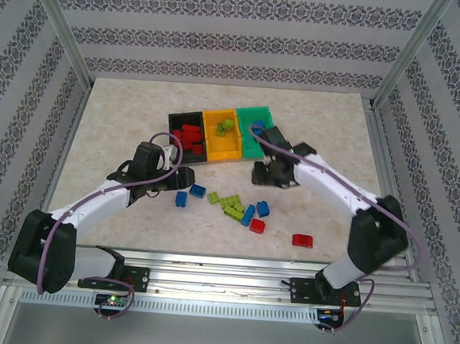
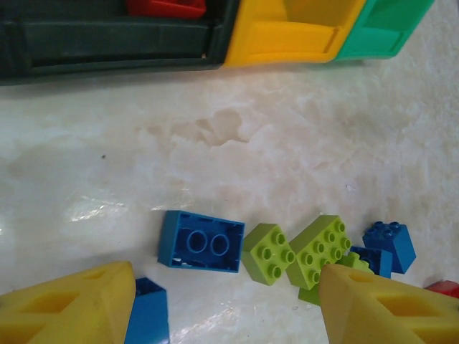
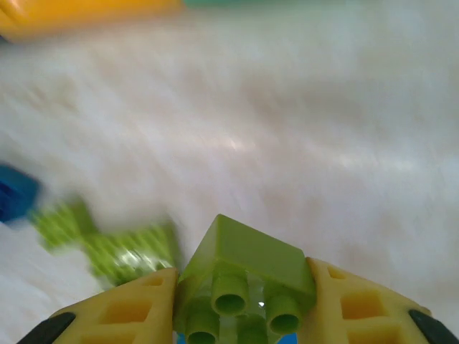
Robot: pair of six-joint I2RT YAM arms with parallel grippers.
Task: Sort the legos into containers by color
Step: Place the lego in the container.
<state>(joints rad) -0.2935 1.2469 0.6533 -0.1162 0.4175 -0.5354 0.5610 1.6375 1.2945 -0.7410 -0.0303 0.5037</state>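
The three joined bins stand at the table's middle back: the black bin (image 1: 175, 122) holds red legos (image 1: 190, 135), the orange-yellow bin (image 1: 213, 144) holds lime ones (image 1: 225, 127), and the green bin (image 1: 250, 149) sits on the right. Loose blue, lime and red legos (image 1: 229, 205) lie in front of them. My right gripper (image 1: 260, 175) is shut on a lime green brick (image 3: 244, 276), held above the table in front of the green bin. My left gripper (image 2: 229, 312) stands open over an upturned blue brick (image 2: 201, 241) and two lime bricks (image 2: 267, 252).
A second blue brick (image 2: 147, 315) lies on the table, partly hidden behind my left finger (image 2: 72, 308). More blue bricks (image 2: 389, 244) lie to the right. Two red bricks (image 1: 302, 241) sit apart at the front right. A metal frame and patterned walls enclose the table.
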